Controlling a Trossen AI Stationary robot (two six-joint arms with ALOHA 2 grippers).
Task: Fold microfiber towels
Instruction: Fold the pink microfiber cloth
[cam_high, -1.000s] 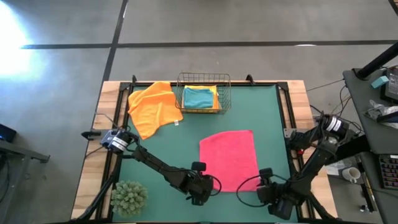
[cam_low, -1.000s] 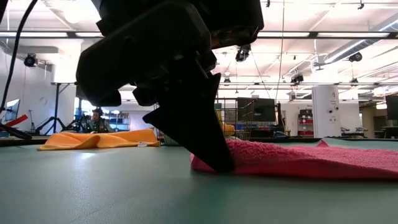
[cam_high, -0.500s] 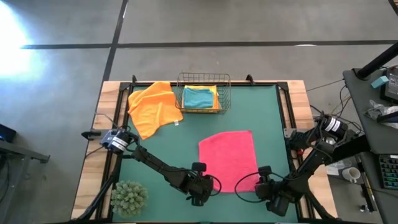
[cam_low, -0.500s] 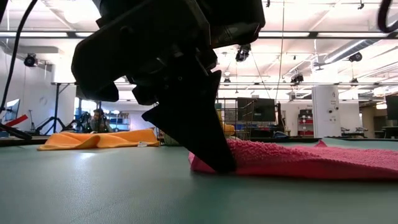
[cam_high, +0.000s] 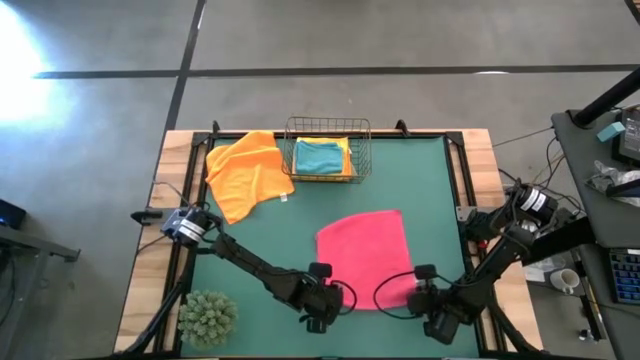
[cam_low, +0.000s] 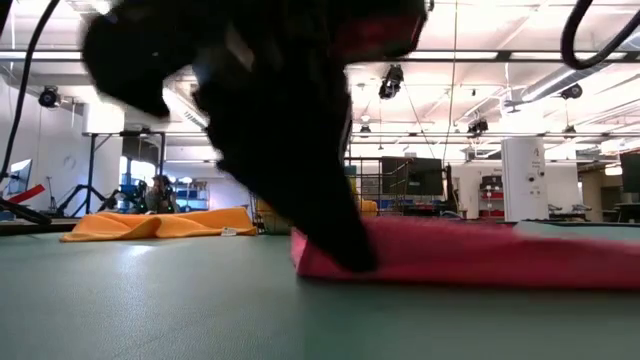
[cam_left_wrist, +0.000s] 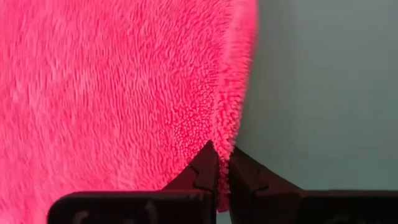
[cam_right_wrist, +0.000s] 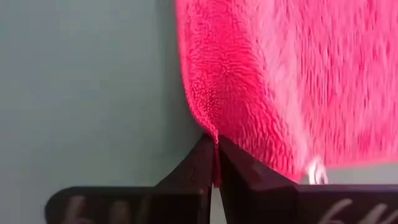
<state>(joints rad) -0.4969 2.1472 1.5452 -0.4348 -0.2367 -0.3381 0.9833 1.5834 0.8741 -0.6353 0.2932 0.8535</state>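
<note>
Pink towel (cam_high: 362, 257) flat, near-centre of mat; left gripper (cam_high: 335, 296) and right gripper (cam_high: 415, 297) pinching near corners — soft, light, floppy; best lifted by corners together

One towel (cam_high: 362, 258) lies toward the counter's (cam_high: 430, 190) front, both hands at its front corners: left hand (cam_high: 333, 301), right hand (cam_high: 413, 297). Basket (cam_high: 328, 150) sits at the back edge, another towel (cam_high: 246, 172) left of it, plant ball (cam_high: 208, 318) front-left.

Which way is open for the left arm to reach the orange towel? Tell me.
Probably none for now: the left gripper is shut on the pink towel's near corner. Once released, bare green mat lies between it and the orange towel.
</note>
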